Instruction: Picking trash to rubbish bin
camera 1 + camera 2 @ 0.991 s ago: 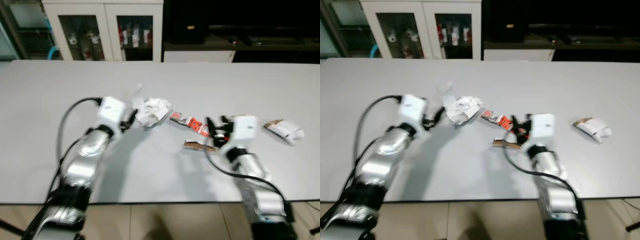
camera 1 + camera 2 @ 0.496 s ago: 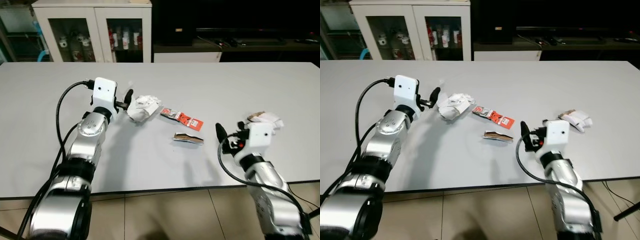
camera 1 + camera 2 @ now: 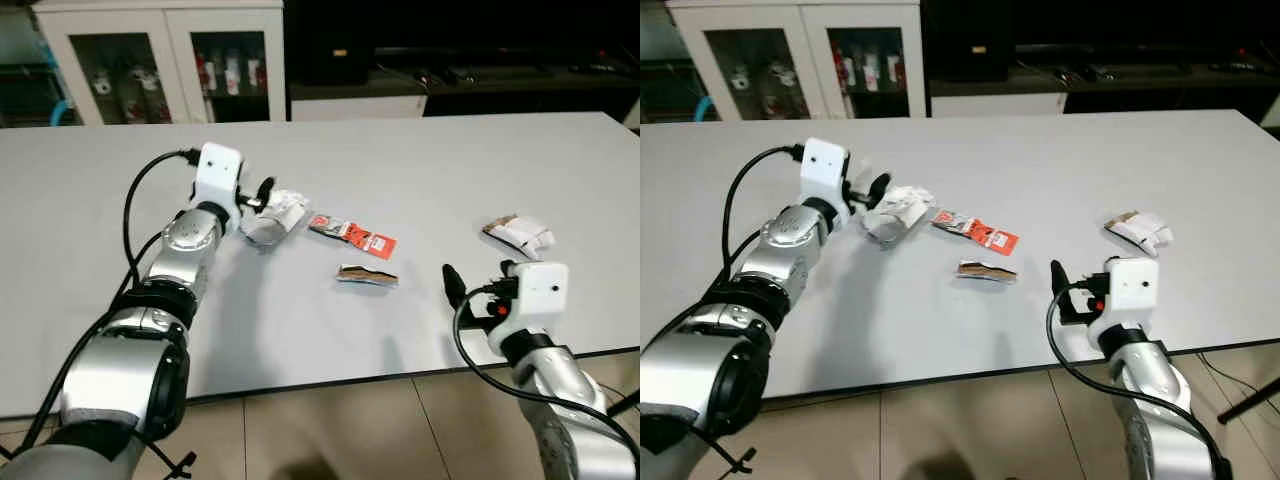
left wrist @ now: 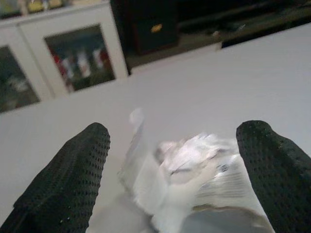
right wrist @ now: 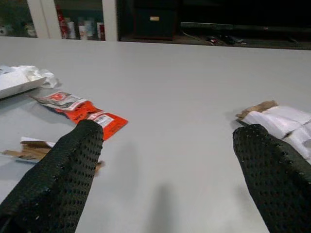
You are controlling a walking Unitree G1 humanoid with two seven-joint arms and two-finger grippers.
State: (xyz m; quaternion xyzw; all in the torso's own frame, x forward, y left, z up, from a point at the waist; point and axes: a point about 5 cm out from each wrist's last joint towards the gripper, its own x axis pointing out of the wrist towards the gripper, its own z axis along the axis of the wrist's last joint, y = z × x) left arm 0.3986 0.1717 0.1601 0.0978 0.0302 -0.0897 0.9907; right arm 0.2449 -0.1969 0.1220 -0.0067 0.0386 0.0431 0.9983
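On the table, a sachet lies centrally: crumpled paper to its left, a scrap before it, a wrapper well right.

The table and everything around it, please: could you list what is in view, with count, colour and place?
table: one, pale grey, spanning the view
crumpled wrapper: one, white, on the table beyond the left gripper's fingers
flat packet: one, orange-red, mid-table
torn scrap: one, brown, just nearer than the packet
folded wrapper: one, white with a brown end, on the table's right side
cabinet: one, white with glass doors, behind the table
left gripper: open, short of the crumpled wrapper
right gripper: open, low over the near right of the table
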